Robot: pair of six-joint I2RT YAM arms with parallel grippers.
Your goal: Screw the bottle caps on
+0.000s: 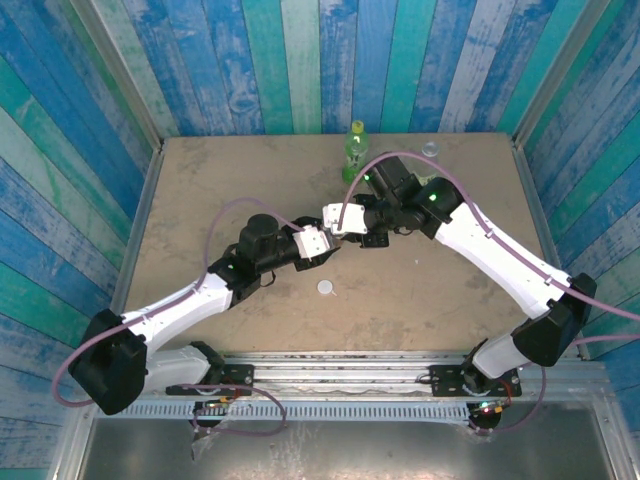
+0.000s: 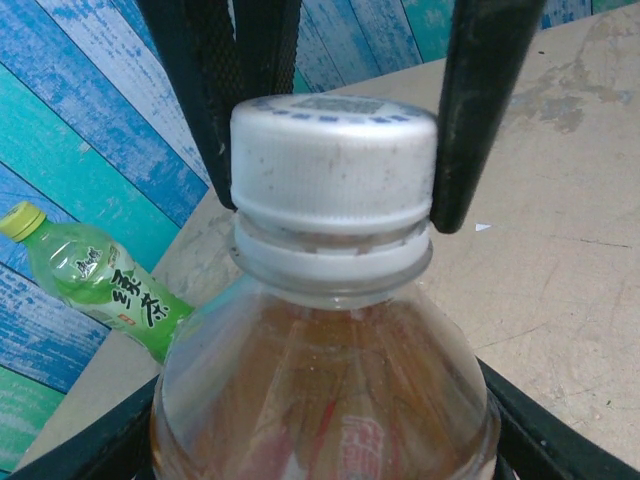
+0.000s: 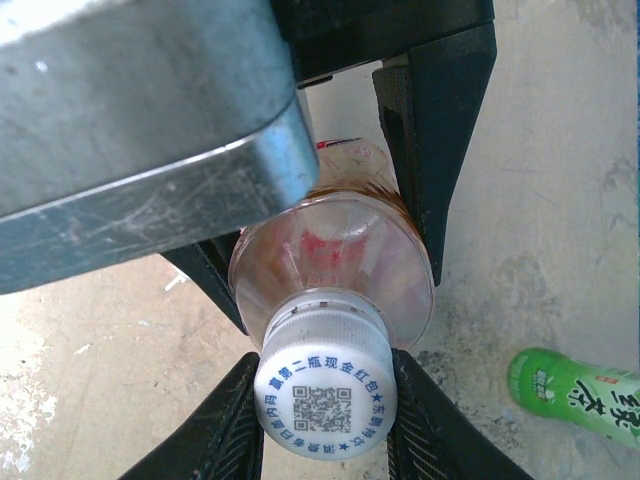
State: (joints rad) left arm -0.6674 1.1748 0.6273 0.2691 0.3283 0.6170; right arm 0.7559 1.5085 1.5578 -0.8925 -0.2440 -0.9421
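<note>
1. Above the middle of the table, between the two arms, one amber bottle is held clear of the surface; a second bottle, the green bottle, stands upright near the far edge, well apart from both grippers; beside it a small clear object is too small to identify.
2. Caps number three: one white cap sits on the amber bottle's neck; one yellow-green cap sits on the green bottle; one loose white cap lies alone on the table, nearer the arm bases.
3. The amber bottle's long axis runs from one gripper to the other, its body toward the left arm and its capped neck toward the right arm; the cap's printed top faces the right wrist camera; how far it tilts I cannot tell.
4. The left gripper is clamped on the amber bottle's body, one finger on each side just below the shoulder.
5. The right gripper is closed around the white cap, its two fingers pressing opposite sides of the ribbed rim; the cap's lower ring sits just beyond the fingertips.
</note>
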